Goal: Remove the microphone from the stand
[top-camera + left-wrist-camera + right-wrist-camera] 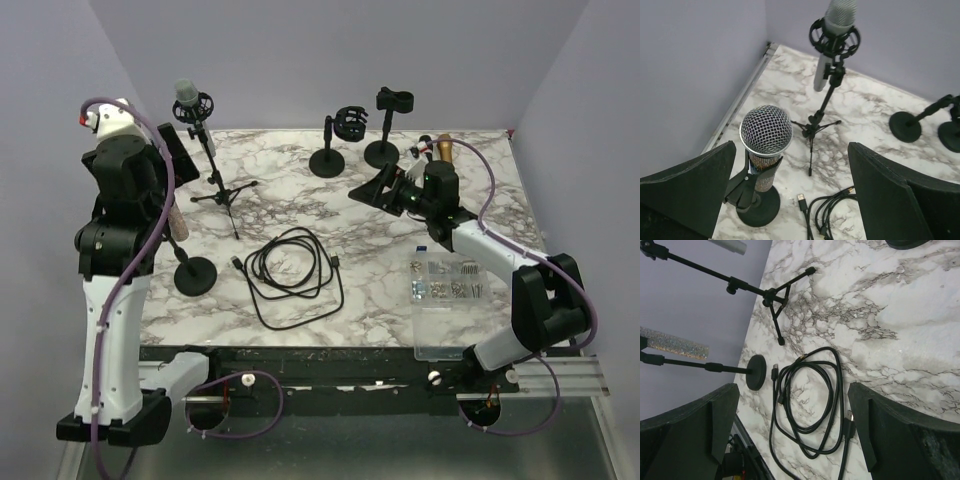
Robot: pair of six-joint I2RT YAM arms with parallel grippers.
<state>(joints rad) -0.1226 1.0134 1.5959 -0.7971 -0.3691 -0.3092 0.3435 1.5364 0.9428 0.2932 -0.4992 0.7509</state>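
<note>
Across the middle of the top view, the marble counter (380, 285) carries everything. At its left edge the left arm (120, 240) rises over a round-based stand (760, 210), which sits low and left of centre in the left wrist view. Its clip (743, 181) holds the microphone (766, 130), mesh head up, ahead of the left jaws, which are spread wide and empty; the right jaws are spread and empty too. The microphone looks rigid and fairly heavy, and its glittered body is probably grippy. Take that body just under the head, not the dentable mesh.

Marble table (380, 250) w/ 4 mic stands (327, 162), cable (296, 270), parts box (447, 305).
</note>
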